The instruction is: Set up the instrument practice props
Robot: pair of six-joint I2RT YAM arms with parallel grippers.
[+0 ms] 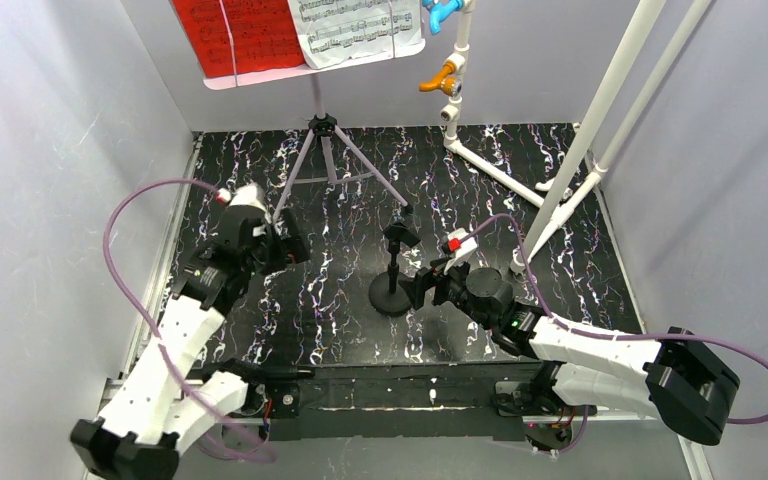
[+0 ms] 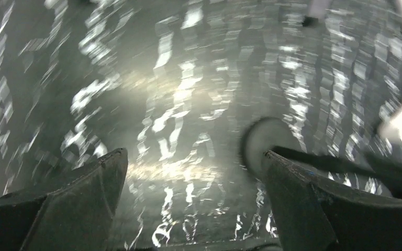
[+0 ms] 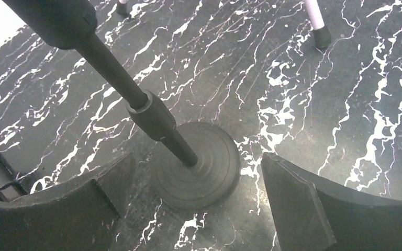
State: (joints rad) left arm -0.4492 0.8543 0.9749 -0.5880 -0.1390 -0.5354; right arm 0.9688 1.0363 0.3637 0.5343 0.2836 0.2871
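The lilac music stand [image 1: 322, 130] stands on its tripod legs at the back of the black marbled mat, holding a red page [image 1: 240, 35] and a white sheet-music page [image 1: 355, 30]. The black microphone on its stand [image 1: 397, 240] is upright mid-mat on a round base [image 1: 389, 297]. My right gripper [image 1: 422, 285] is open just right of that base. In the right wrist view the base [image 3: 196, 167] and pole [image 3: 136, 99] sit between the open fingers of my right gripper [image 3: 196, 175], untouched. My left gripper [image 1: 285, 245] is open and empty left of the microphone. Its view is blurred, and the base [image 2: 264, 141] shows by the right finger [image 2: 293, 188].
A white pipe frame [image 1: 580, 150] with an orange tap [image 1: 440, 78] and a blue tap [image 1: 443, 12] stands at the back right. Grey walls close in on both sides. Two tripod feet show in the right wrist view.
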